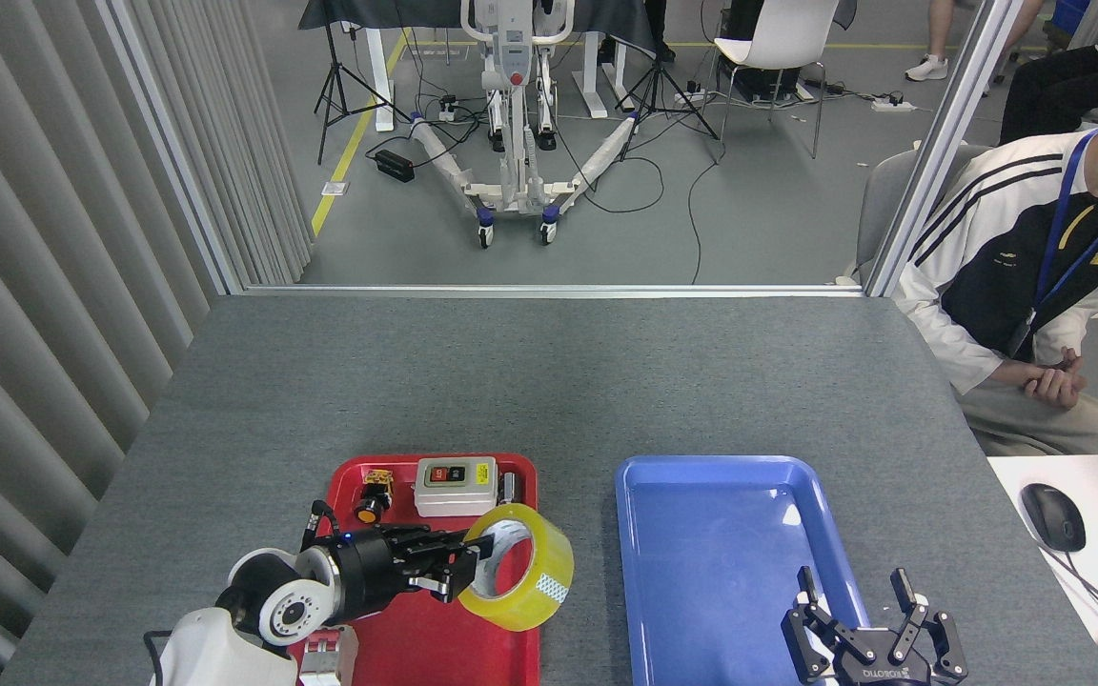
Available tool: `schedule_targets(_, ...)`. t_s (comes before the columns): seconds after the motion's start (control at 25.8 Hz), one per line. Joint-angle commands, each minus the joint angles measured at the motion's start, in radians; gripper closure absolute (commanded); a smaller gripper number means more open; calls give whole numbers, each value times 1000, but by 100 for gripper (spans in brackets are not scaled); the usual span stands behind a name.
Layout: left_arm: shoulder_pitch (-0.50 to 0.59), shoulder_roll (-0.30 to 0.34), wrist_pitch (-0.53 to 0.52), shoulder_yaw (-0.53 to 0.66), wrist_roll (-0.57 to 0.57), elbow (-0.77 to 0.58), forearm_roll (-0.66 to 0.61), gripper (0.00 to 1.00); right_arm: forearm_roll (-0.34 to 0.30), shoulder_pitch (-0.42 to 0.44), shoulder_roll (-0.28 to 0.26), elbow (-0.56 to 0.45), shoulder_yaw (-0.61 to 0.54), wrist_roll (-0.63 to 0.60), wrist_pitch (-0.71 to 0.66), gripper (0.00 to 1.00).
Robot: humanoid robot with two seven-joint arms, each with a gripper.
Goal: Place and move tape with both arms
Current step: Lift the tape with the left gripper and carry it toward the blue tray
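At the near right, the right gripper [871, 624] hovers with fingers spread, holding nothing, over the blue tray's [730, 481] right edge. At the near left, the left gripper [461, 564] clamps the yellow tape roll [522, 570], tilted above the red tray [454, 648]. Farther back sit a grey switch box [455, 486] and a yellow pushbutton [373, 495].

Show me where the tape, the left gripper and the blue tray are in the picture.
tape [538, 583]: head view, on its yellow outer band.
left gripper [465, 564]: head view, midway between the fingertips, at the roll's rim.
blue tray [713, 463]: head view, on its far rim.
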Motion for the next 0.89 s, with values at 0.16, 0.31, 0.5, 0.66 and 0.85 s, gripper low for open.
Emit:
schedule_targets(0.16,-45,-38,-145,13,5,205,272,100,2,0,28,0,-4,0,0,0)
schedule_targets(0.31,-45,-82,-145,7,5,207,272,100,3,-2,29,-3,-2,0,0,0)
schedule_targets(0.5,-48,-93,-145,-2,3,207,273,100,2,-2,22,-3,-1,-1,0,0)
schedule_targets(0.66,-48,-101,-145,-8,5,199,275,100,2,1,17,-3,1,-1,0,0)
schedule_targets(0.85,-45,-92,-145,-73,5,158,299,100,2,1,17,-3,18,-1,0,0)
